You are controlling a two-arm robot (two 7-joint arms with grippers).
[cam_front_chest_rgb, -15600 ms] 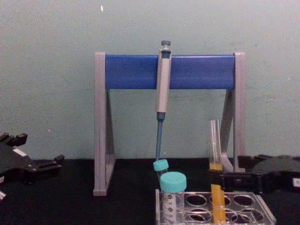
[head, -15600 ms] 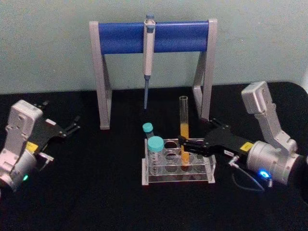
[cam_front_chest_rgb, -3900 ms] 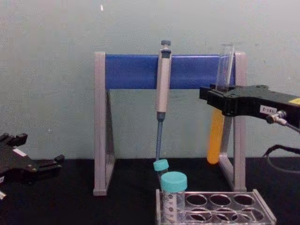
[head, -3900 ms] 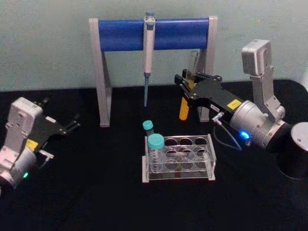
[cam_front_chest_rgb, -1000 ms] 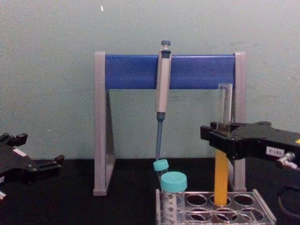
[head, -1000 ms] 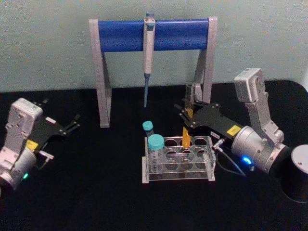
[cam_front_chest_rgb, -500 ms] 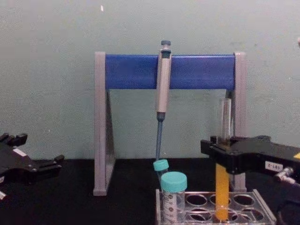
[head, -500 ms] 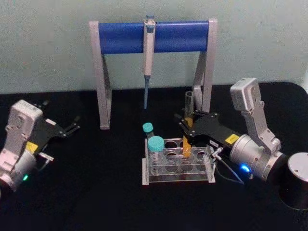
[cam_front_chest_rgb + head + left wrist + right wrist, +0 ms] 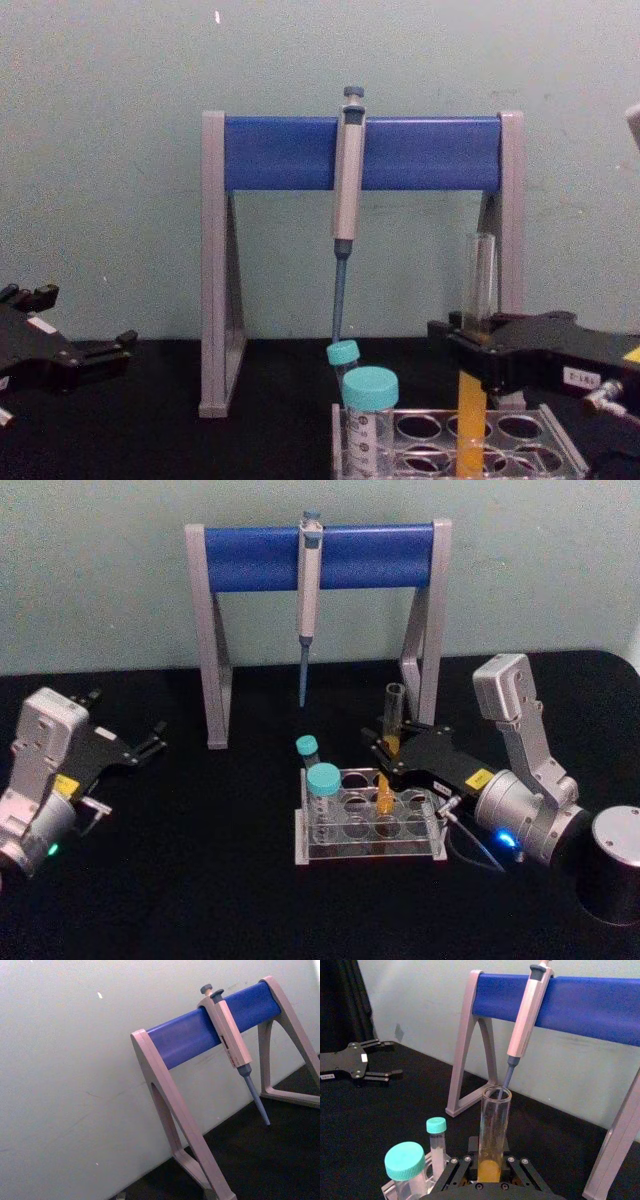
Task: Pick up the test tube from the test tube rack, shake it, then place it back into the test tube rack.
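Observation:
The test tube (image 9: 393, 718) stands upright, clear on top and orange-yellow below, with its lower end down in a hole of the clear test tube rack (image 9: 434, 828). My right gripper (image 9: 389, 757) is shut on the tube at mid-height, just above the rack's top plate. In the chest view the tube (image 9: 478, 272) rises out of the right gripper (image 9: 470, 358) and its orange part passes through the rack (image 9: 562, 447). The right wrist view looks down on the tube (image 9: 492, 1125) between the fingers (image 9: 462, 1167). My left gripper (image 9: 150, 742) is parked open at the far left.
Two teal-capped tubes (image 9: 322, 780) stand at the rack's left end. Behind the rack rises the grey-and-blue pipette stand (image 9: 320, 555) with a pipette (image 9: 308, 580) hanging from its bar. The stand's right leg (image 9: 420, 670) is close behind the test tube.
Over the last second my right gripper has come down with the test tube, sinking its lower end deeper into the rack. The left arm has not moved.

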